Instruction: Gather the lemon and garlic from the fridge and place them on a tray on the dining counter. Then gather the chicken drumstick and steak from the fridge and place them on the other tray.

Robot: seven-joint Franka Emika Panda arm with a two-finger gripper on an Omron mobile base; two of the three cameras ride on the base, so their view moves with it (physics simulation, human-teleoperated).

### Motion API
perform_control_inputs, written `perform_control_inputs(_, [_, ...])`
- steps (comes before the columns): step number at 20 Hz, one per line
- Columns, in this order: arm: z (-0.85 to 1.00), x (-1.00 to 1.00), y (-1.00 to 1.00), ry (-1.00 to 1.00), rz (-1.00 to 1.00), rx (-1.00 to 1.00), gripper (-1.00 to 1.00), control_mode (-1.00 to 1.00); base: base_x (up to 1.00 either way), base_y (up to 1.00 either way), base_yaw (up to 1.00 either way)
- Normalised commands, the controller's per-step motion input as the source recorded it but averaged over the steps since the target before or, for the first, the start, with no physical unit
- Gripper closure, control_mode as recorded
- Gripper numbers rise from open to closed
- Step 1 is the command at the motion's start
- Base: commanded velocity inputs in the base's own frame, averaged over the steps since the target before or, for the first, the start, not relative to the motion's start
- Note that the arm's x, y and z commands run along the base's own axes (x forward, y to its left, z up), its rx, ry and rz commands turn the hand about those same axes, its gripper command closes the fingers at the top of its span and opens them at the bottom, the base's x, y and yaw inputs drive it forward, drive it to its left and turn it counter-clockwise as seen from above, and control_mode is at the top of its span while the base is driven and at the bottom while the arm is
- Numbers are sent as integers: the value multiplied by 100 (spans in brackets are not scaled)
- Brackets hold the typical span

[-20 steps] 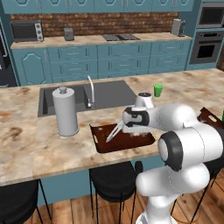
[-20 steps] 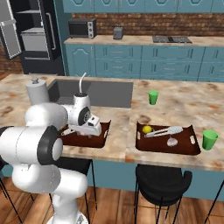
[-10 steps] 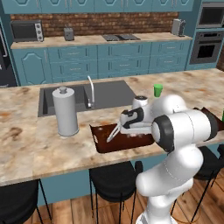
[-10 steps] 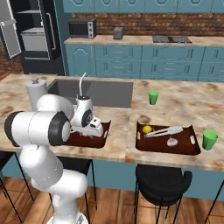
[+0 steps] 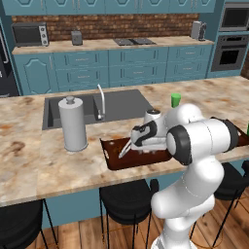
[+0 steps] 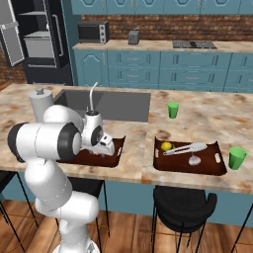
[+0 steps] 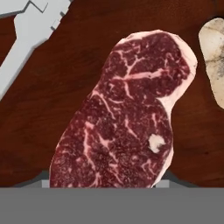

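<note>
Dark brown, the near tray (image 5: 111, 156) lay on the dining counter (image 5: 29, 160) with the gripper (image 5: 137, 141) low over it, where a second before the hand had hung a little higher and farther right, and the white arm had swung round so its elbow bulked nearer the cameras. The steak (image 7: 127, 113) lay flat on the tray's wood in the hand view, red with pale marbling, between the two finger tips at the bottom edge; the jaws stood fairly wide on either side of it, and whether they touched the meat I could not tell. A pale piece (image 7: 214, 61) lay just beside the steak and a grey utensil (image 7: 26, 39) lay apart from it.

On the other tray (image 6: 163, 165), well to the right, sat the lemon (image 6: 166, 146) beside grey tongs (image 6: 185, 147) and the garlic (image 6: 194, 159). Two green cups (image 6: 173, 109) stood on the marbled beige top, a paper towel roll (image 5: 73, 124) by the sink (image 5: 121, 104). Behind ran teal cabinets (image 6: 148, 69), a brick wall, a microwave (image 6: 94, 32), and the fridge (image 6: 42, 42) with its door open.
</note>
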Motion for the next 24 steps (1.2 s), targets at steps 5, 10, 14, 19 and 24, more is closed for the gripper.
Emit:
perform_control_inputs(5, [2,0,-1,0,0,0,-100,-100,0,0,0])
perform_control_inputs(10, [22,-25,-7,0,0,0,-100,-100,0,0,0])
perform_control_inputs(14, [50,-61,-1,-2,0,0,-100,-100,0,0,0])
perform_control_inputs(19, [68,-70,0,-1,0,0,-100,-100,0,0,0])
perform_control_inputs(24, [78,-87,0,-3,0,0,-100,-100,0,0,0])
